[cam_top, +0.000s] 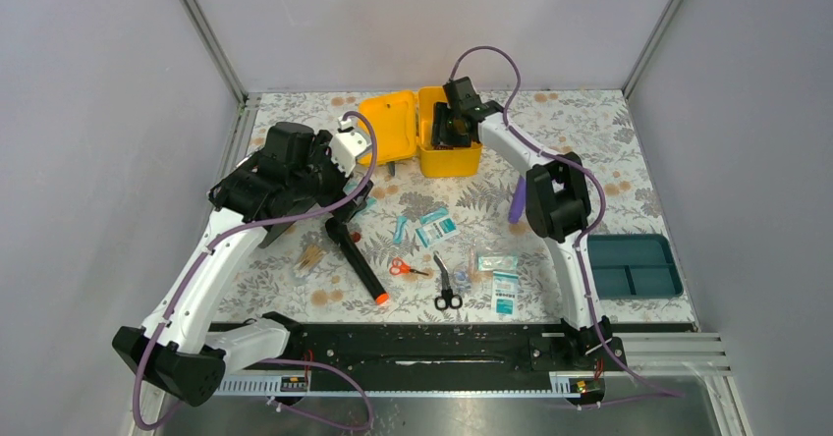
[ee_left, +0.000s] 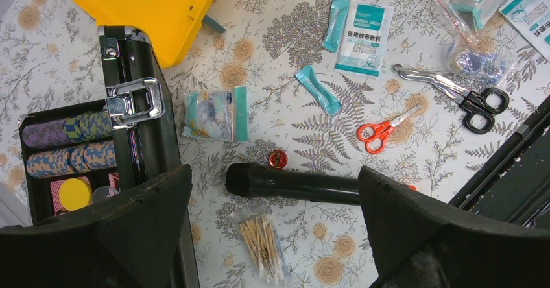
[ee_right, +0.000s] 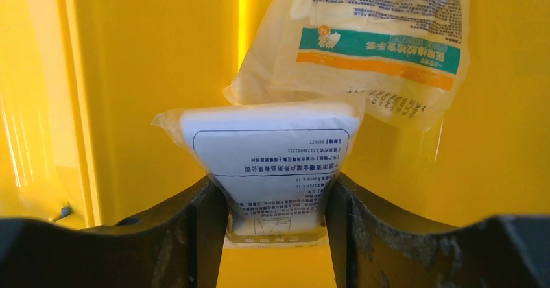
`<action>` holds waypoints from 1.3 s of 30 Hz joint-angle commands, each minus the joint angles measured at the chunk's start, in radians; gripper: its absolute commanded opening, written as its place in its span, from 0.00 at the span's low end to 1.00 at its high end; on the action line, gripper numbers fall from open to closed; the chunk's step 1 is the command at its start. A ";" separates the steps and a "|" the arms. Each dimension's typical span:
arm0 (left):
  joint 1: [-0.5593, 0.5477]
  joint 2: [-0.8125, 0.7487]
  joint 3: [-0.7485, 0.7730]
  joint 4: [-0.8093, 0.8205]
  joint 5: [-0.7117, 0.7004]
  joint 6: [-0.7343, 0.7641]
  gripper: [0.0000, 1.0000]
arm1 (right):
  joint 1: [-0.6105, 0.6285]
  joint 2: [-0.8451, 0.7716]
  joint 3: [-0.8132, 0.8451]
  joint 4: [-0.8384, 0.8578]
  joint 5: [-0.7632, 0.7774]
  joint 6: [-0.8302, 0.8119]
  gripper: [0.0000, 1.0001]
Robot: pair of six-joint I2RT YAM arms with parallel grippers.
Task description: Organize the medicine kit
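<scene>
The yellow medicine kit (cam_top: pixel 452 158) stands open at the back of the table, its lid (cam_top: pixel 393 127) lying flat to its left. My right gripper (cam_top: pixel 454 127) reaches down into the box. In the right wrist view it is half open and opening around a white printed packet (ee_right: pixel 272 152), which is between both fingers against the yellow wall (ee_right: pixel 149 74). A bagged glove packet (ee_right: pixel 376 41) leans inside behind it. My left gripper (ee_left: pixel 272 236) hangs wide open and empty above a bag of cotton swabs (ee_left: pixel 263 239).
A black torch-like stick (ee_left: pixel 292 184), orange scissors (ee_left: pixel 382 132), black-handled shears (ee_left: pixel 454 93), a gauze packet (ee_left: pixel 364 36), a cotton bag (ee_left: pixel 214 115) and a red cap (ee_left: pixel 277 159) lie loose. A black case of chips (ee_left: pixel 71 152) is at left. The teal insert tray (cam_top: pixel 634 264) sits far right.
</scene>
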 commanded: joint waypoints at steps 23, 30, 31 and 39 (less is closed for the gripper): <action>0.006 -0.035 -0.059 0.091 0.022 -0.009 0.99 | 0.017 -0.161 -0.013 0.027 -0.110 0.008 0.92; 0.005 -0.032 -0.057 0.091 0.034 -0.014 0.99 | 0.014 -0.127 0.004 0.050 -0.144 -0.066 0.96; 0.004 -0.033 -0.055 0.091 0.032 -0.015 0.99 | 0.012 -0.137 0.006 0.057 -0.178 -0.082 0.99; 0.008 -0.076 -0.029 0.208 -0.071 -0.175 0.99 | -0.036 -0.364 -0.104 0.155 -0.488 -0.283 1.00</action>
